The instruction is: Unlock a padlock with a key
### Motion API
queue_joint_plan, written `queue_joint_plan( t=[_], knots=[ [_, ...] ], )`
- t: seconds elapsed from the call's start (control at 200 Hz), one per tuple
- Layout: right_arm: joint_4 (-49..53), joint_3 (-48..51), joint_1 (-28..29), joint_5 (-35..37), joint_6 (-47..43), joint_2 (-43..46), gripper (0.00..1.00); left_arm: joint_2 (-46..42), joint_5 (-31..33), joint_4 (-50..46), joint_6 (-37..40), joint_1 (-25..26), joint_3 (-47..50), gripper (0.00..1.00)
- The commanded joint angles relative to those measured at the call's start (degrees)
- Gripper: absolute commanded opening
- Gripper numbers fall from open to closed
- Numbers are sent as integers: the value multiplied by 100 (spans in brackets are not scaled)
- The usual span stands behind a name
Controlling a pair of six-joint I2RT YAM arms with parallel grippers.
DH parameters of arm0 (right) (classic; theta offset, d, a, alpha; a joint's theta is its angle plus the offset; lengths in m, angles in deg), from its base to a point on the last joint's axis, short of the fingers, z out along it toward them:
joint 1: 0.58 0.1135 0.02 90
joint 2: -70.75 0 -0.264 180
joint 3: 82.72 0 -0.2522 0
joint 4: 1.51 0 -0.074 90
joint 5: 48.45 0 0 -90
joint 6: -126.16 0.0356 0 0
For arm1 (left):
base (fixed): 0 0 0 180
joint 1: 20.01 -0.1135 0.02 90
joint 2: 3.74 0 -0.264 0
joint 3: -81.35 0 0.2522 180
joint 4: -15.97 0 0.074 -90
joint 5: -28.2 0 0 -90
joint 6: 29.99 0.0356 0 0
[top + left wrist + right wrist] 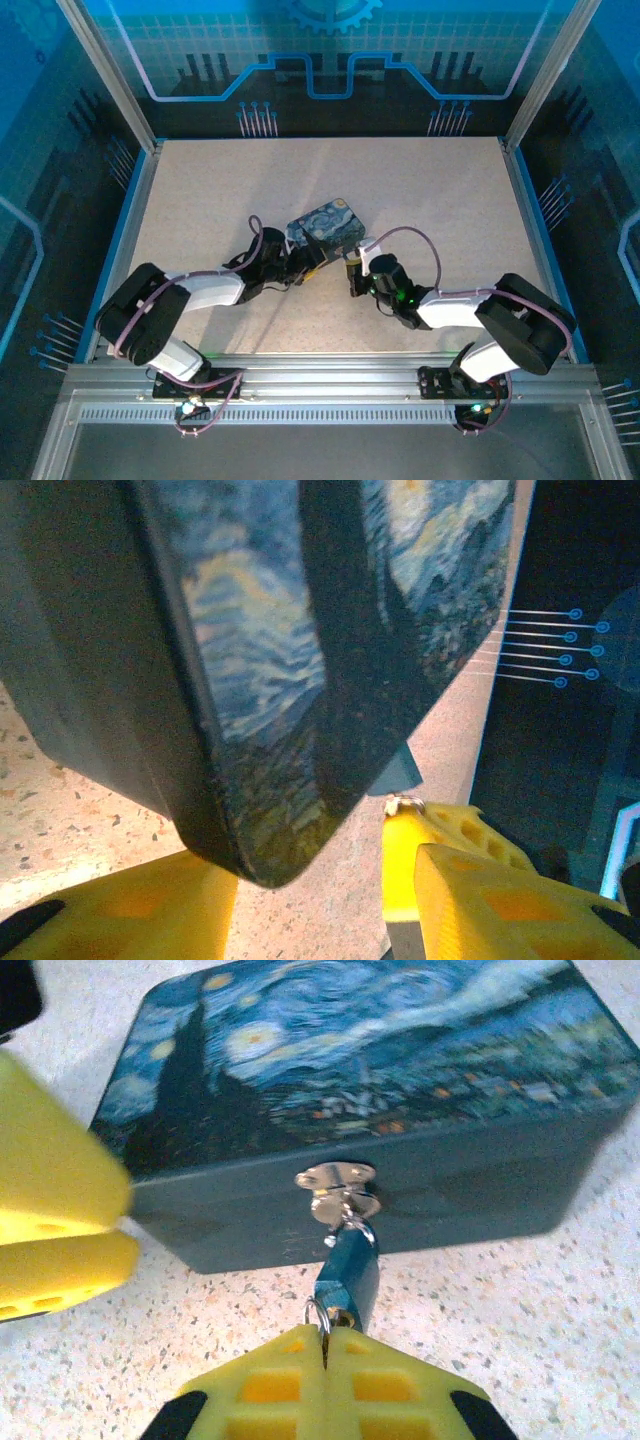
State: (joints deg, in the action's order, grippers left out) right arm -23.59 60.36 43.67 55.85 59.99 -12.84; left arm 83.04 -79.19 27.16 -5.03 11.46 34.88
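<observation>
Overhead and wrist views of two arms meeting at a dark-blue rectangular tin with a swirling starry-night painting on its lid (325, 227), which lies near the middle of the speckled beige tabletop (440, 200). In the right wrist view, a small silver hasp (338, 1186) sits on the tin's front wall. From it hangs the tiny padlock with a grey-blue metallic body (348, 1268), tilted slightly and reaching out above the table just in front of the tin. The right gripper (325, 1340) meets the padlock's lower end with its yellow fingers clenched together. At the seam between them shows a thin loop and sliver of the slim grey metal key (319, 1317), pinched in the jaws and touching the padlock's base beside its brass-coloured keyway; whether the key is seated in the keyway cannot be told. The left gripper (308, 264) stands at the tin's near left corner. In the left wrist view its yellow fingers (470, 890) are spread apart, the tin's corner lies between them, and a strip of bare table separates the tin from the right-hand finger.
</observation>
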Motion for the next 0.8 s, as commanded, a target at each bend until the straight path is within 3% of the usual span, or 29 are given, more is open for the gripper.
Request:
queue_joint_plan(
  t=[0.0,0.43,0.795],
  knots=[
    [-67,116,-396,-943,1393,11,0,-306,23,-560,352,-91,-16,53],
    [-339,59,-1069,-2562,2956,-441,0,-688,95,-1141,627,-400,-86,59],
    [-638,113,-1181,-2758,3252,-858,1,-777,47,-1273,666,-571,-65,60]
  ],
)
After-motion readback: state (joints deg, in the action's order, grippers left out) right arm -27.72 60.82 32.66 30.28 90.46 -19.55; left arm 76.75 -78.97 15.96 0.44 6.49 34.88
